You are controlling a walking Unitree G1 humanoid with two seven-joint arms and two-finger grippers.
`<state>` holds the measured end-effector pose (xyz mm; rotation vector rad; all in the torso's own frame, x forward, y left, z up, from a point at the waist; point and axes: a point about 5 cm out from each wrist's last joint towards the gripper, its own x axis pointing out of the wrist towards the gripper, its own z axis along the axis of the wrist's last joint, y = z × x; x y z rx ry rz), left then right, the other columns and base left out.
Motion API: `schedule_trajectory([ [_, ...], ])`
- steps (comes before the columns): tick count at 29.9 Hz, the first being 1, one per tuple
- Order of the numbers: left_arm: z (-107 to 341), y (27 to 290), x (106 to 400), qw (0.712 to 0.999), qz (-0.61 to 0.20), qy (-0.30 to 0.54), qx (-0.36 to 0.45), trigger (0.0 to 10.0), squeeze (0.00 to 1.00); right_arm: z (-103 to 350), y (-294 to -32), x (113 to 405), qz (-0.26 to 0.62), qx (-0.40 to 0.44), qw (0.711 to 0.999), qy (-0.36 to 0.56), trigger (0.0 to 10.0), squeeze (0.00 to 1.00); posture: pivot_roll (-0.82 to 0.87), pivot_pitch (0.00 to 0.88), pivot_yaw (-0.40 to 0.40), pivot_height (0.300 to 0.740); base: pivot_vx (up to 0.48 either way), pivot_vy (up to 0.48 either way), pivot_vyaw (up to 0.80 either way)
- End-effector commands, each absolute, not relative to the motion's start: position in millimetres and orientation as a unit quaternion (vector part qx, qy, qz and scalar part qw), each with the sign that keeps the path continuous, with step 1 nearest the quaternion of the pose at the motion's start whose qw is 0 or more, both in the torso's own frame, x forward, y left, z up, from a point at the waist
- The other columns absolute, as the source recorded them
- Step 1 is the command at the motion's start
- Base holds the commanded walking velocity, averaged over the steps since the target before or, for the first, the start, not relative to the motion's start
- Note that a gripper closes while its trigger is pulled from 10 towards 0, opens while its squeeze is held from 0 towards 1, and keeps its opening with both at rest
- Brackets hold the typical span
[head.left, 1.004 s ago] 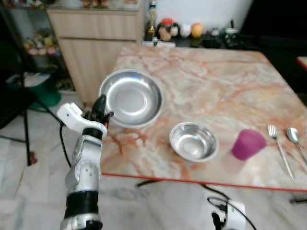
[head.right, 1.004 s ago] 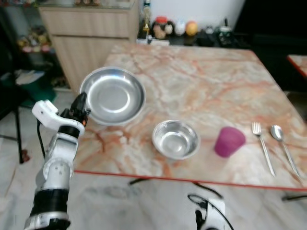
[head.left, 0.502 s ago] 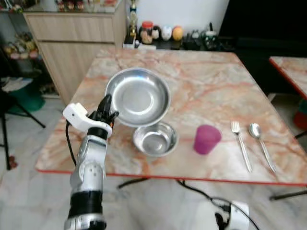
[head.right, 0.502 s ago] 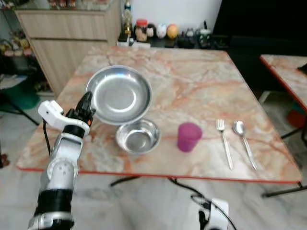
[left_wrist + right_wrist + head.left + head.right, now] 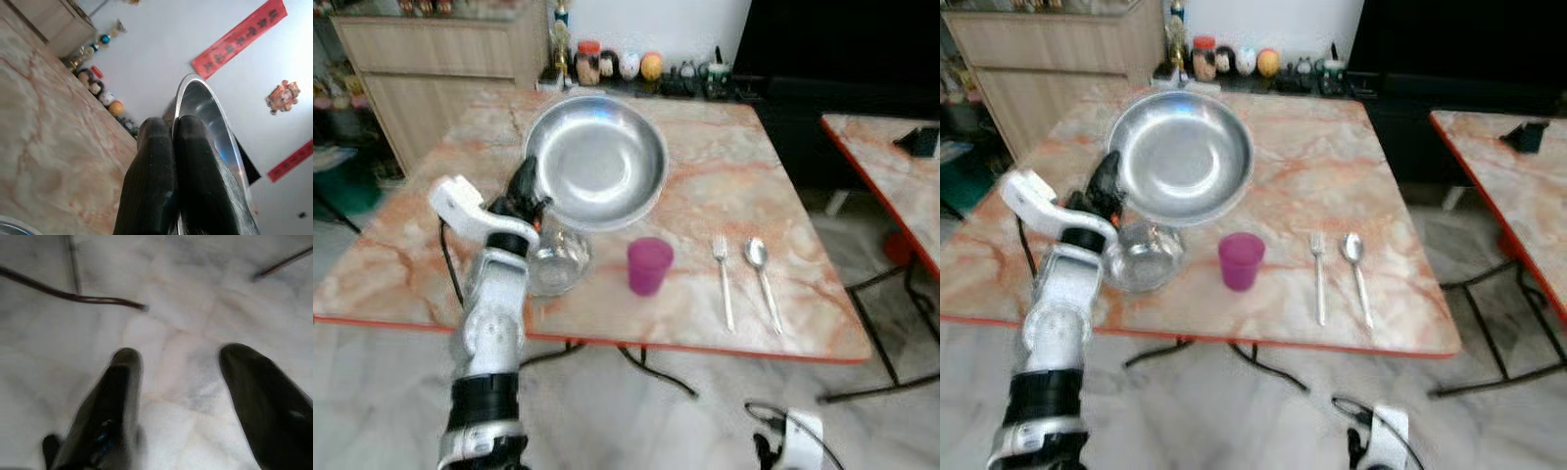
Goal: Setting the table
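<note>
Plate (image 5: pixel 598 160) first: the big steel plate rides up off the table (image 5: pixel 783 255), tilted toward the head camera, pinched at its near-left rim by the left end effector (image 5: pixel 522 196). Below it on the marble sit a small steel bowl (image 5: pixel 558 261), partly behind the arm, then a purple cup (image 5: pixel 649 265), a fork (image 5: pixel 722 281) and a spoon (image 5: pixel 762 275) lined up to the right. Jars and ornaments (image 5: pixel 619 67) crowd the far edge.

Right eye, same story: the plate (image 5: pixel 1181 157) hangs above the bowl (image 5: pixel 1144 257), and the bare marble near the cup (image 5: pixel 1240 260) looks like the likely landing spot.

Left wrist now: both black fingers (image 5: pixel 157 186) are squeezed tight on the plate's rim (image 5: pixel 205 105), edge-on, table far beneath. It's a thin grip, so I'd level the plate before lowering, keep clear of the bowl and cup, and let go only once it lies flat.

Right wrist: the right end effector (image 5: pixel 188 391) hangs idle over the floor (image 5: pixel 176 293), fingers spread wide, holding nothing.
</note>
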<state>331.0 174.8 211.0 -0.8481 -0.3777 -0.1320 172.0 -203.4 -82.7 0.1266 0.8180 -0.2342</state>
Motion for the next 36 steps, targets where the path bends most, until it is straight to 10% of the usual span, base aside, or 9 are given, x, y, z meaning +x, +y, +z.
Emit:
schedule_trajectory([
  [1, 215, 165, 330, 0.891, -0.082, -0.181, -0.409, 10.0, 0.0, -82, -211, 170, -0.123, 0.058, 0.907, 0.399, 10.0, 0.0, 0.07, 0.0, -0.037, 0.724, 0.0, -0.368, 0.0],
  [36, 206, 161, 329, 0.906, -0.096, -0.144, -0.386, 10.0, 0.0, -76, -214, 179, -0.139, 0.062, 0.915, 0.373, 10.0, 0.0, 0.01, 0.0, 0.033, 0.724, 0.0, -0.363, 0.11],
])
